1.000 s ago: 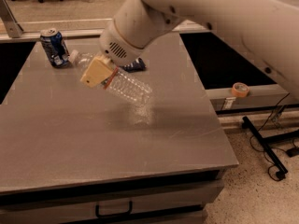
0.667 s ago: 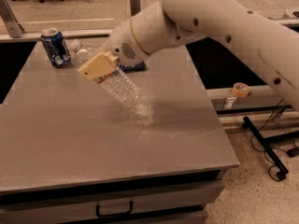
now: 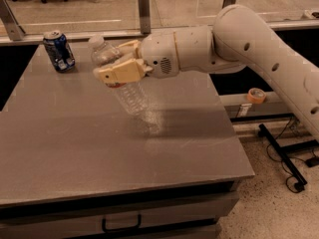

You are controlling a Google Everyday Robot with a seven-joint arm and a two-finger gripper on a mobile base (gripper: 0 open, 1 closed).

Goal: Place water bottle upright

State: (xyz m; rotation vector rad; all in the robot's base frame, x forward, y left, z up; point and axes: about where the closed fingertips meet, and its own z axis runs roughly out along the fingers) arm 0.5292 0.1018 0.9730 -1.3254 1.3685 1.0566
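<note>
A robot's hand (image 3: 118, 63) is clenched on a water bottle (image 3: 132, 97) above a grey desk (image 3: 70, 153), reaching in from the right at the end of a white arm (image 3: 259, 49). The fingers close across the upper part of the bottle, about where the label sits. The bottle is not upright. Its long axis slants, with the white cap (image 3: 95, 40) up and away toward the far left and the base down toward the near right, close over the middle of the desk. Whether the base touches the surface cannot be told. A blue can (image 3: 59, 50) stands upright near the far left corner, well apart from the bottle and beyond the cap end. A roll of tape (image 3: 256, 94) lies off the desk to the right. With the base already the lower end and near the desk, the job appears well along. What looks left is to swing the cap end up over the base until the bottle stands straight, then set it down. A release while it leans this far would likely tip it back over.
</note>
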